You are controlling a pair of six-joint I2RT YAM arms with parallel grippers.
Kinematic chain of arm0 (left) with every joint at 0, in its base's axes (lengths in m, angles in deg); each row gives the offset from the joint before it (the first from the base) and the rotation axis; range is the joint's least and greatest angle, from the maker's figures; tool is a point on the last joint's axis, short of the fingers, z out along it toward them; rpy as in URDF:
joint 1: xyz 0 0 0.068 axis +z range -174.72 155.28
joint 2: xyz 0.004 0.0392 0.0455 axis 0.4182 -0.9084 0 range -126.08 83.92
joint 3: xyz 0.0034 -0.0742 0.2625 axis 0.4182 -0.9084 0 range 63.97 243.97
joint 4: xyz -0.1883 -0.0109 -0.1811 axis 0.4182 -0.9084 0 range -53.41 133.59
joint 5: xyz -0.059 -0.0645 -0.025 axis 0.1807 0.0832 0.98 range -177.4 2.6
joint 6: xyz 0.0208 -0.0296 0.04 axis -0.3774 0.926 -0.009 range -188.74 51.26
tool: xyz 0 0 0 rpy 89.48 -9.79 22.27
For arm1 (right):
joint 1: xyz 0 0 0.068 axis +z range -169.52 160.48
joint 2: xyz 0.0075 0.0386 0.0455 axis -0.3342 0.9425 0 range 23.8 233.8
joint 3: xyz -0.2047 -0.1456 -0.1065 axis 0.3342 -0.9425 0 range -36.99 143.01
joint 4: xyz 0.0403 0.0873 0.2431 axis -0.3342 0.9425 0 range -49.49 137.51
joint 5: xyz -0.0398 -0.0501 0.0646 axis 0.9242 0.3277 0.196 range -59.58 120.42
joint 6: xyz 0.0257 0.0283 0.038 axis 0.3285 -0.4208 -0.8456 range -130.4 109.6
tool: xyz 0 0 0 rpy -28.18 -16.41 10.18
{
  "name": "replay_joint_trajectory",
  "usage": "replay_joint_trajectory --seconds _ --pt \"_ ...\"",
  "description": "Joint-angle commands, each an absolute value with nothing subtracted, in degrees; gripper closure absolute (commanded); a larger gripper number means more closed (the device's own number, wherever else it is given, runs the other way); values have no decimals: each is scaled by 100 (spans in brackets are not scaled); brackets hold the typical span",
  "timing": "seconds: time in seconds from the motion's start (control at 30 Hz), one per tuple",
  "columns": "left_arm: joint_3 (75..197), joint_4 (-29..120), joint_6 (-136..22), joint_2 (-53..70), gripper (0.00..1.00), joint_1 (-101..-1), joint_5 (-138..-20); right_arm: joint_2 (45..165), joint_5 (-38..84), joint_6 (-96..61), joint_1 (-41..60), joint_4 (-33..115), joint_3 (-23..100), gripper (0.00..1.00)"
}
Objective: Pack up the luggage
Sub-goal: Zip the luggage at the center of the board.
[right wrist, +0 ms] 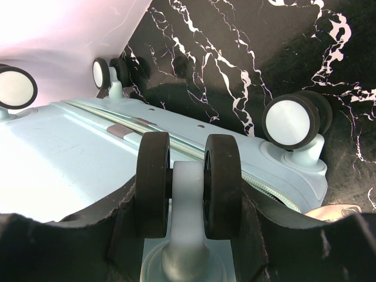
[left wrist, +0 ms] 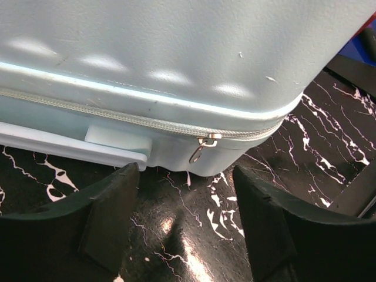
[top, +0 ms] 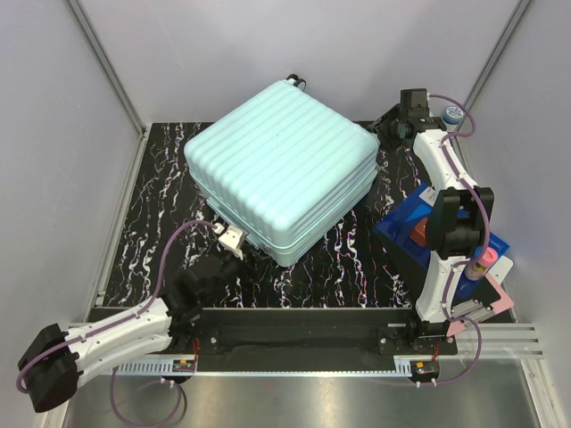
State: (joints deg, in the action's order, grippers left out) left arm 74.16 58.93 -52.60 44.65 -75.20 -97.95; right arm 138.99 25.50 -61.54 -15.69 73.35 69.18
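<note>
Right hand (right wrist: pixel 188 191) half-closed around luggage wheel (right wrist: pixel 154 182)

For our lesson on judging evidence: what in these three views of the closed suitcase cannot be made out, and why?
- Luggage contents: all views, closed shell hides them.
- Blue box contents: top view, right arm covers most.
- Whether the right gripper touches the wheel: right wrist view, dark edges merge.
- Rest of the zipper: left wrist view, left frame edge cuts it.

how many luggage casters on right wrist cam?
4 casters on the luggage: one inside the right gripper, one right of it, one cut off at left edge, one beside that.
</note>
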Motion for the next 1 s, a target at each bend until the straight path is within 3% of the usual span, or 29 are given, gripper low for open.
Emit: replay_joint_trajectory --seconds 0.0,0.33,0.7,0.97 --pt "7513 6671 -5117 4446 35 -7631 -10076 14192 2594 -6024 -1592 6891 6936 100" --pt "7618 6812 -5002 3937 40 -7869 -10384 14175 2550 -5989 -1592 6890 6892 100" --pt "7794 7145 -4923 3497 54 -7939 -10639 14131 2586 -5918 -1592 6882 6865 100" --pt "7741 7427 -4932 3505 57 -8044 -10604 14148 2585 -5892 -1592 6890 6848 100"
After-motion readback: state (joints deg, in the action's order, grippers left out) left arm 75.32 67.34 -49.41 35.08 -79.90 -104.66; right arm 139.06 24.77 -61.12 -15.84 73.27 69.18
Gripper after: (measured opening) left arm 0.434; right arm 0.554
